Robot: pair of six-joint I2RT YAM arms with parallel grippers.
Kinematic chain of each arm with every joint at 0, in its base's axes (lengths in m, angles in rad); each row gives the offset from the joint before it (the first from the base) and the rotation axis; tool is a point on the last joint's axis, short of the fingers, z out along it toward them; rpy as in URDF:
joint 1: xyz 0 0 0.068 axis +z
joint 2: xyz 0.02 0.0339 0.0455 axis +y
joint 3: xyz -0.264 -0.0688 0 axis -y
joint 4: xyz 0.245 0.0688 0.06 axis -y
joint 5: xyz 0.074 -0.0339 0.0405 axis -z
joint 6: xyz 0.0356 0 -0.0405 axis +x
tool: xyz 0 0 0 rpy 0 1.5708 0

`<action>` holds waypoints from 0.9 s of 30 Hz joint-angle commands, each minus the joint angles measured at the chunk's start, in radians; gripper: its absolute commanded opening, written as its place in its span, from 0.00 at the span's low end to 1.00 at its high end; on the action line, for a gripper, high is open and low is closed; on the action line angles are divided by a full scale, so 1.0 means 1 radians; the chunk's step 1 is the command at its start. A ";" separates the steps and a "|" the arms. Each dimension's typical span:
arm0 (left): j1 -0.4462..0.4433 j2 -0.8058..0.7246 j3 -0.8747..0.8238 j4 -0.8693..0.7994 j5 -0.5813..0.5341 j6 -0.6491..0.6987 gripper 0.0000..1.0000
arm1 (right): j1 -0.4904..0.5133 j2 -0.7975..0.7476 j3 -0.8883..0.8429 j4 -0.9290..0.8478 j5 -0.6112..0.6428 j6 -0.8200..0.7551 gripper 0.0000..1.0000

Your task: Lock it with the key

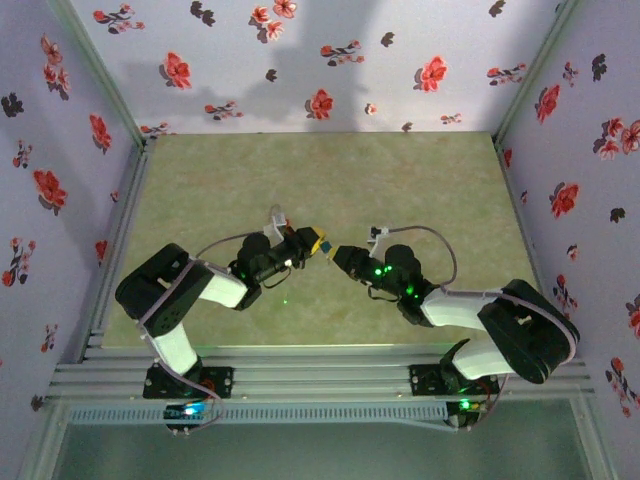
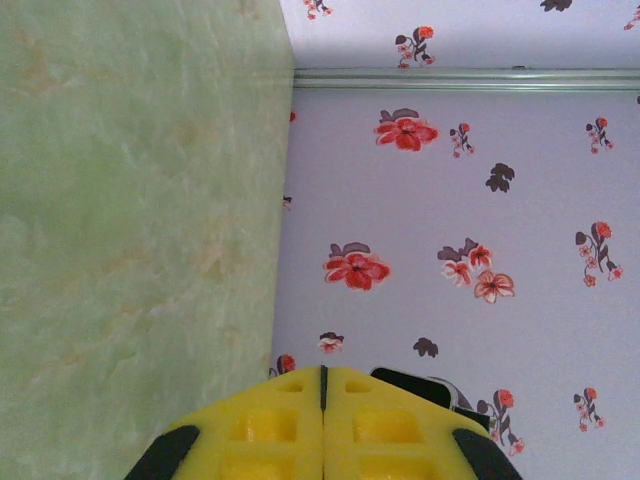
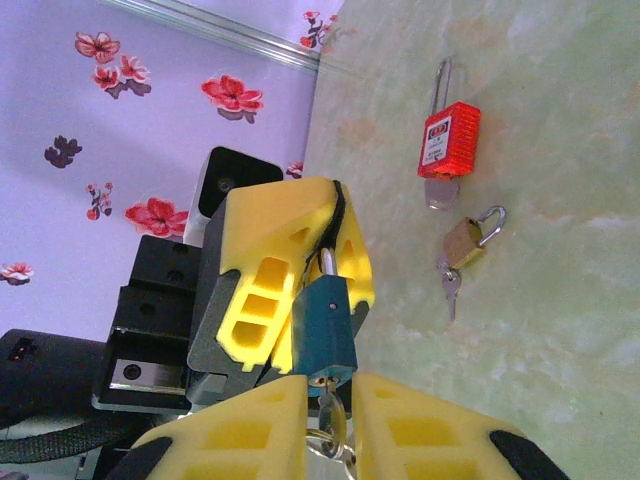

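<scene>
At lower centre, the teal padlock (image 3: 325, 325) is clamped by its shackle in the left gripper (image 3: 335, 235); its key (image 3: 328, 408) is flanked by the right gripper (image 3: 330, 385), fingers narrowly apart, grip unclear; a red padlock (image 3: 448, 140) and a brass padlock (image 3: 465, 240) are laid upper right.

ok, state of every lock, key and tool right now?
left tool: shut on the teal padlock, gripping its shackle.
teal padlock: held off the table; shackle hidden, locked or not unclear.
key: in the teal padlock's keyhole.
right tool: narrow around the key; grip unclear.
red padlock: lying flat, shackle looks closed.
brass padlock: lying flat, shackle open, small key at its base.
</scene>
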 commanded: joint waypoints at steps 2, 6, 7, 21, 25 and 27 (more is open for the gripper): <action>-0.008 0.006 0.009 0.050 -0.007 -0.005 0.00 | 0.008 0.016 0.014 0.031 0.009 0.013 0.17; -0.008 0.006 0.007 0.050 -0.007 -0.004 0.00 | 0.011 0.017 0.015 0.032 0.012 0.013 0.15; -0.007 0.006 0.007 0.052 -0.007 -0.004 0.00 | 0.010 0.019 0.014 0.033 0.012 0.013 0.15; -0.008 0.000 0.000 0.052 -0.009 -0.002 0.00 | 0.012 0.064 0.024 0.076 0.027 0.040 0.09; -0.008 -0.002 -0.001 0.053 -0.010 -0.002 0.00 | 0.011 0.073 0.020 0.088 0.027 0.048 0.06; -0.007 -0.001 -0.002 0.054 -0.014 -0.003 0.00 | 0.012 0.073 0.017 0.091 0.028 0.049 0.03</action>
